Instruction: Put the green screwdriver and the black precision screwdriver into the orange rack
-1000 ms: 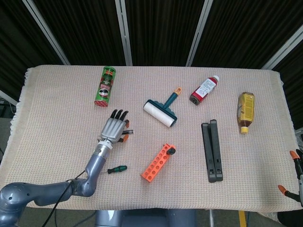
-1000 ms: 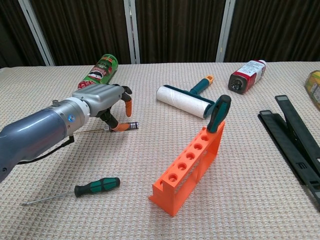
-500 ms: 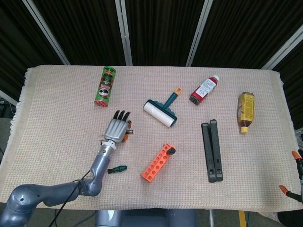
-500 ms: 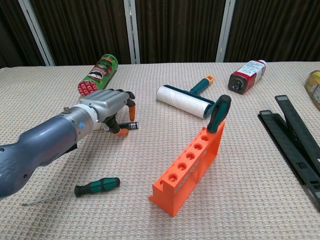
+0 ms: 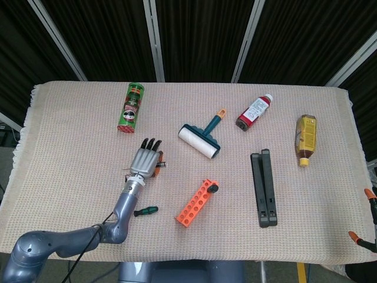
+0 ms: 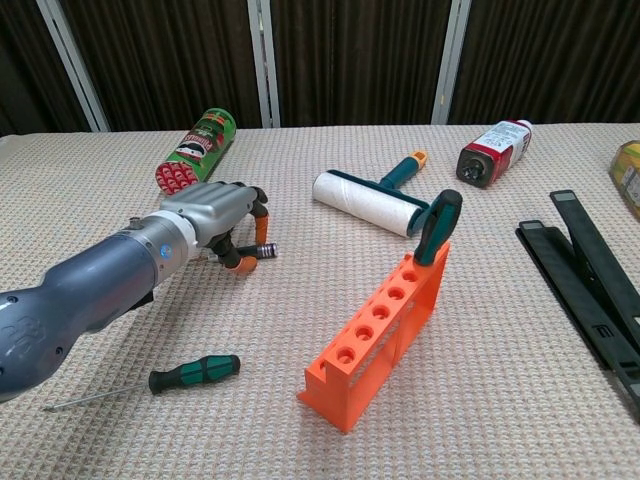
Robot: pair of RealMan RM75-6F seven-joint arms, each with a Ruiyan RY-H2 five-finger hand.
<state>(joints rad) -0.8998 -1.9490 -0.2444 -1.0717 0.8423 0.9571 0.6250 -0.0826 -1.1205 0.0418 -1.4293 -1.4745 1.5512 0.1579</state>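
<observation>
Bare cloth (image 6: 260, 330) between green screwdriver (image 6: 195, 372) and orange rack (image 6: 382, 328)

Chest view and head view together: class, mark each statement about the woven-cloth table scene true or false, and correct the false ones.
1. The green-and-black-handled screwdriver stands in the orange plastic rack. False: it lies flat on the cloth, left of the rack.
2. A dark-handled tool stands in the rack's far end hole. True.
3. The left hand is over a small black precision screwdriver, fingers curled around it. True.
4. The green snack can stands upright. False: it lies on its side.
5. The white lint roller lies between the can and the red-capped bottle. True.
6. The rack's other holes are all filled. False: they are empty.
</observation>
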